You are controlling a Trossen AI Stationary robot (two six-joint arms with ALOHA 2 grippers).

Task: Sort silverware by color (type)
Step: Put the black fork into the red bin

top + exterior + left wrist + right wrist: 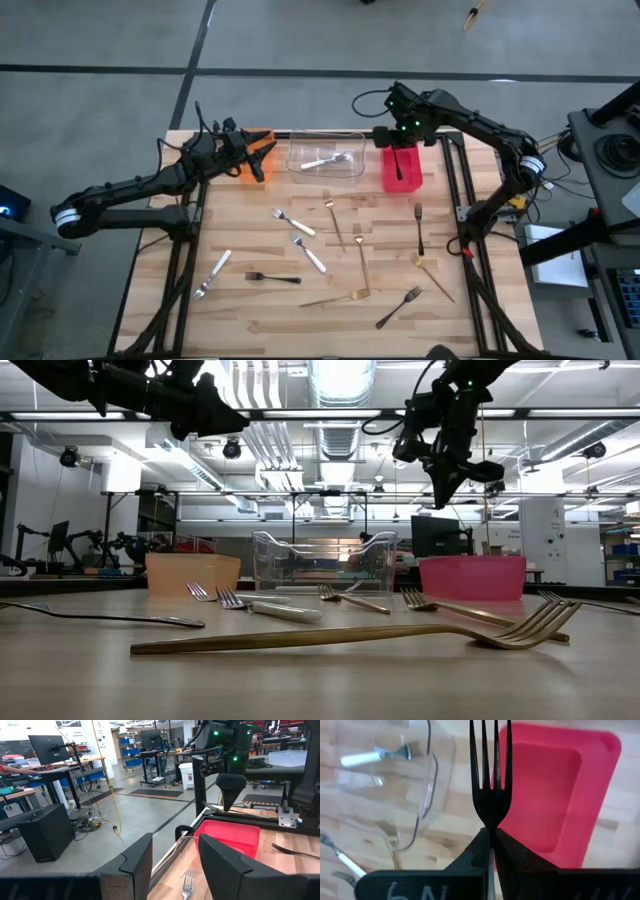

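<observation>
Silverware lies scattered on the wooden counter (250, 310). Nearest, low in the high view, are a black fork (398, 307) at lower right, a gold fork (335, 298) beside it, another black fork (272, 277) to the left, and a white-handled fork (212, 274) at lower left. Mid-frame lie two more white-handled forks (292, 222), two gold forks (362, 258) and a black fork (419, 230) toward the right.

Farther back, across the upper middle, three bins stand in a row: the orange bin (258, 150) on the left, the clear bin (326, 160) holding a white-handled fork (325, 160), and the red bin (401, 168).

The right gripper (491, 837) hangs over the red bin, its fingers pinched shut on a black fork (491, 780) with the tines pointing away from the wrist. The left gripper (262, 156) hovers over the orange bin, its fingers (135, 862) partly open with nothing between them.
</observation>
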